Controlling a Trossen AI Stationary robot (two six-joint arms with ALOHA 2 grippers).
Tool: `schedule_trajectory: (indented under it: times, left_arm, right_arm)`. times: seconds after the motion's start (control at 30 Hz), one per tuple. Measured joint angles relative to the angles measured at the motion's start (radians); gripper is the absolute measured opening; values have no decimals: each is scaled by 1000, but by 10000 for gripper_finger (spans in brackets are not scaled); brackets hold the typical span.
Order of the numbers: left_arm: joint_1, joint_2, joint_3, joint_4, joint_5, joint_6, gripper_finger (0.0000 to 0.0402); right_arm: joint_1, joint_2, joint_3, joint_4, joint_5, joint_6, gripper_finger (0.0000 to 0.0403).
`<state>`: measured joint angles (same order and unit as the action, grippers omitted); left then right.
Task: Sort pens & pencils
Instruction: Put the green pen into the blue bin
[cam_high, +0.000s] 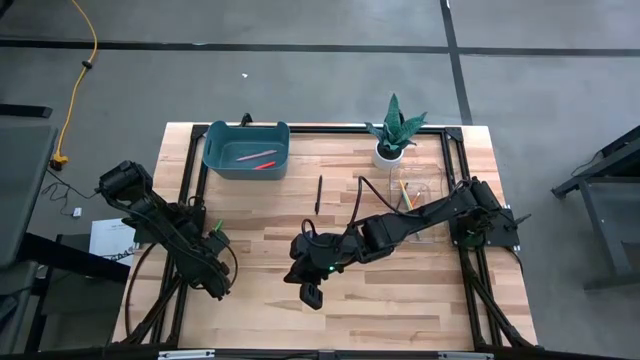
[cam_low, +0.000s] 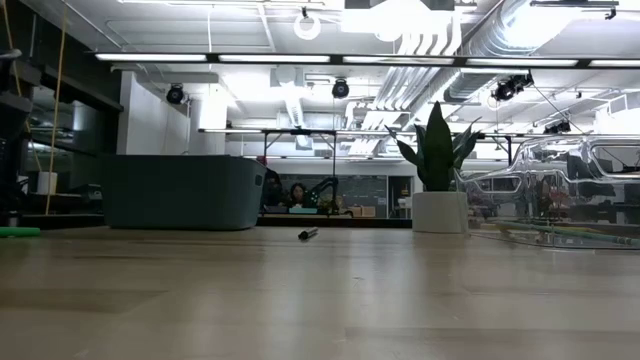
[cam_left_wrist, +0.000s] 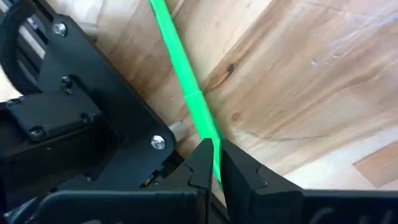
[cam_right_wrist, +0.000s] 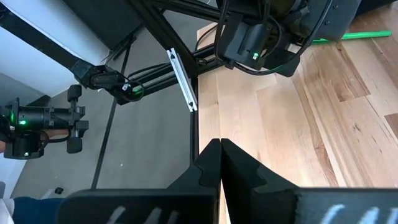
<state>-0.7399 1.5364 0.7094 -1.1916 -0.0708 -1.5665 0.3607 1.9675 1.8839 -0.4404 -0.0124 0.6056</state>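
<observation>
Left wrist view shows the left end effector (cam_left_wrist: 216, 163) clenched on the green pen (cam_left_wrist: 186, 87), which juts out over the wooden tabletop (cam_left_wrist: 298, 93) at its left edge. The right end effector (cam_high: 312, 296) hangs near the tabletop's near middle, fingers pressed together on nothing. A black pen (cam_high: 319, 193) lies at mid-table. Two reddish pens lie in the teal bin (cam_high: 218, 160) at far left; pencils lie in the clear container (cam_high: 436, 192) at right, near the potted plant (cam_high: 394, 130).

Green pen (cam_left_wrist: 186, 81) (both ends) cut off.
</observation>
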Motion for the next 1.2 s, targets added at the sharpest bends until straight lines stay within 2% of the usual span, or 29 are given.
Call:
schedule_trajectory:
  times: [0.27, 0.63, 1.0, 1.2]
  left_arm:
    - [-3, 9, 0, 39, 18, -1, 10]
    - [-122, 46, 0, 56, 119, -118, 15]
    - [-138, 46, 0, 147, 12, -144, 8]
    - [-137, 46, 0, 144, 11, -159, 8]
  right_arm:
    - [0, 0, 0, 0, -15, 0, 0]
    - [0, 0, 0, -3, -19, -1, 0]
    - [0, 0, 0, -3, -18, -3, 0]
    - [0, 0, 0, -3, -18, 5, 0]
